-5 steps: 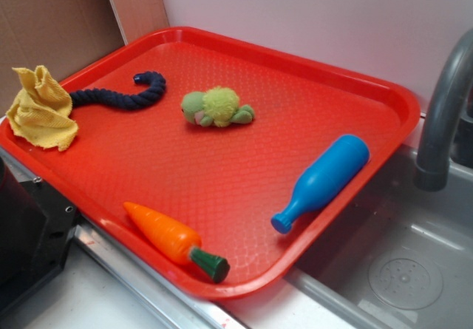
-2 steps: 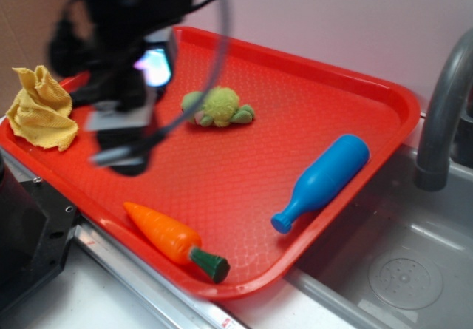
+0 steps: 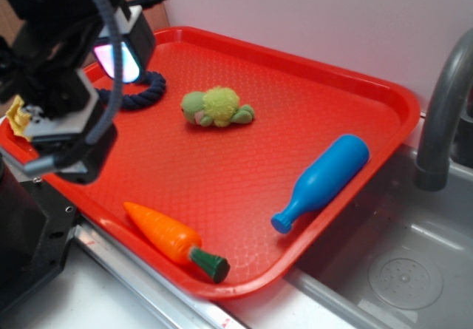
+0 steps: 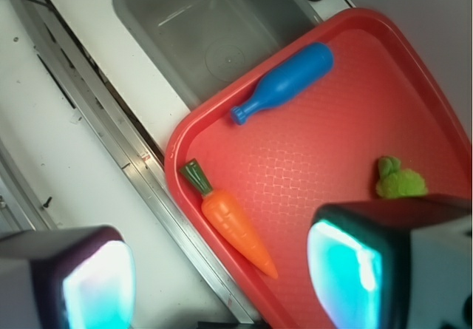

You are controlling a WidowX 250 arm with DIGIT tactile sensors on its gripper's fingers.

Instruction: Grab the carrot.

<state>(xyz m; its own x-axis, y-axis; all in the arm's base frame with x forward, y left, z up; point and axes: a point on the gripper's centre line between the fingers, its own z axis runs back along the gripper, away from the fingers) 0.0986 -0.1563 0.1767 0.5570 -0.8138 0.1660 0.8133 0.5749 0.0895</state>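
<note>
Orange carrot (image 4: 230, 225) lies free between the spread pads (image 4: 347, 276) of the open pincer (image 4: 222, 281); the pincer's bulk hides most of the yellow cloth (image 3: 15, 116).

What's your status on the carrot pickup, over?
Gripper open, empty, high above the tray's near-left edge. Carrot flat by the tray's front rim, untouched. Nothing lies against it; blue bottle well clear.

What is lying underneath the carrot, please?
The carrot lies directly on the red tray, near its front rim. Nothing else shows beneath it; the patch it covers is hidden.
</note>
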